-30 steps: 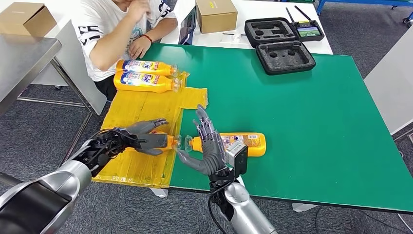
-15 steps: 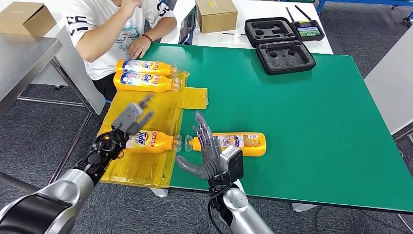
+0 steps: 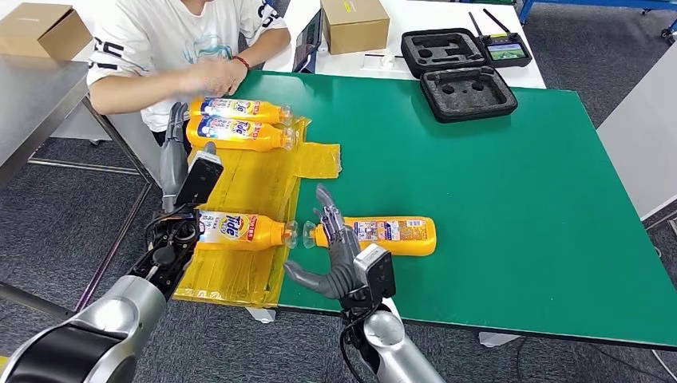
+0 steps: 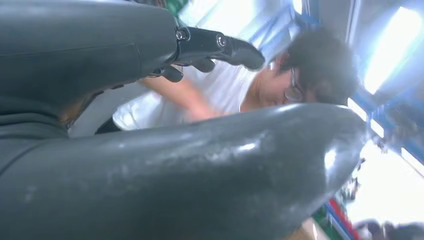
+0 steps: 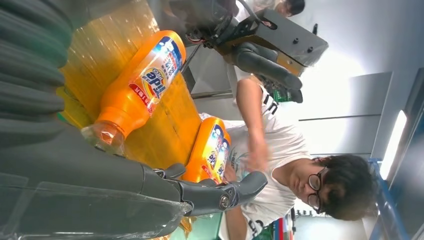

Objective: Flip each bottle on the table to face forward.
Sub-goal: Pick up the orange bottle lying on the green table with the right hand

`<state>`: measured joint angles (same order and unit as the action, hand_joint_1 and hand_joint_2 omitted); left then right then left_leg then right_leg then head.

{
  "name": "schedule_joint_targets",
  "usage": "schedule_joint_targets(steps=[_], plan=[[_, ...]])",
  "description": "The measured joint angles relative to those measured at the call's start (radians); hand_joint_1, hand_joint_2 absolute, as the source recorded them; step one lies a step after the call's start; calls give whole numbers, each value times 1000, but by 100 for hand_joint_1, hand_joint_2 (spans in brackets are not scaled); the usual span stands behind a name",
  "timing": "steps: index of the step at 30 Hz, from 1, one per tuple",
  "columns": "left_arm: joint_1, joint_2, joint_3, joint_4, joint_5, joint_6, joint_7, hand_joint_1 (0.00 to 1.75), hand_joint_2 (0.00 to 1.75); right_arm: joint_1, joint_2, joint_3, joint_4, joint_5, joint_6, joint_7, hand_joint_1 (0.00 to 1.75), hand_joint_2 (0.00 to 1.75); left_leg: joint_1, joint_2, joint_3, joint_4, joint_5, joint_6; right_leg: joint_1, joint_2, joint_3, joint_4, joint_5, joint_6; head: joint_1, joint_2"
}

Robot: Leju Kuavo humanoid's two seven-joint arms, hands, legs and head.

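Four orange bottles lie on their sides on the green counter, and the yellow mat at the counter's left end serves to place them. The near mat bottle lies across the mat's front part, its "Tide" label facing up and its clear cap pointing toward the mat's right edge. Just off that edge, on bare green, the counter bottle lies with its cap toward the mat, so the two caps nearly meet; its printed panel is too small to read. At the mat's far end two more bottles lie side by side, the rear bottle and the second bottle, both with labels up and caps pointing the same way as the near mat bottle's. The right hand stands open at the mat's right front corner, fingers spread and upright beside the neck of the counter bottle, holding nothing. The left hand is raised above the mat's left edge, between the near mat bottle and the far pair, fingers straight and apart, empty. A person in a white printed shirt sits beyond the mat's far end, one blurred hand over the rear bottle.
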<state>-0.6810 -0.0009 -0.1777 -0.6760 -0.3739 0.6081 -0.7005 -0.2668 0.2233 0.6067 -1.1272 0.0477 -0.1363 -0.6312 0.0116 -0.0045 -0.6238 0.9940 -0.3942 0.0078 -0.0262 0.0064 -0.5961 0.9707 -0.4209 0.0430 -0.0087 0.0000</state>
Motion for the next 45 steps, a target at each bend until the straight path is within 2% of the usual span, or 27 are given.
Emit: schedule_joint_targets(steps=[2,5,8,10,12,18,23,34,45], plan=[[33,-2,27,-68,-50,41,0,0,0,-8,-10,7,-4,72,-22,34,0,175,0,0,0,0,0,0,0,0,0,0,0,0,0,0],[100,-13,107,-220,-124,53,-1,0,0,-34,-50,14,-14,244,-62,139,0,175,0,1,0,0,0,0,0,0,0,0,0,0,0,0],[165,-17,168,-342,-7,53,-1,0,0,-66,-109,7,-27,443,-65,288,0,175,-1,1,0,0,0,0,-1,0,0,0,0,0,0,0],[205,-15,183,-391,126,49,0,0,87,-92,-149,-5,-27,565,-38,379,0,175,-1,0,0,0,0,0,-1,0,0,0,0,0,0,0],[242,-13,186,-419,233,35,0,0,175,-124,-185,-16,-15,649,-6,435,0,175,0,0,0,0,0,0,0,0,0,-1,0,0,0,0],[337,-13,187,-477,348,-16,0,0,175,-219,-275,-44,102,744,21,473,0,175,-1,0,0,0,0,0,-1,0,0,0,0,0,0,0],[389,-13,186,-515,355,-32,0,0,175,-271,-310,-60,191,749,37,476,0,175,0,0,0,1,0,0,0,0,0,0,0,1,0,0],[415,-12,179,-531,362,-45,0,0,175,-293,-331,-66,257,745,44,476,0,175,0,0,-1,0,0,0,0,0,0,0,0,0,0,0],[413,-13,153,-518,400,-73,0,0,175,-325,-324,-59,378,727,110,469,0,175,0,0,0,0,0,0,0,0,0,-1,0,0,0,0]])
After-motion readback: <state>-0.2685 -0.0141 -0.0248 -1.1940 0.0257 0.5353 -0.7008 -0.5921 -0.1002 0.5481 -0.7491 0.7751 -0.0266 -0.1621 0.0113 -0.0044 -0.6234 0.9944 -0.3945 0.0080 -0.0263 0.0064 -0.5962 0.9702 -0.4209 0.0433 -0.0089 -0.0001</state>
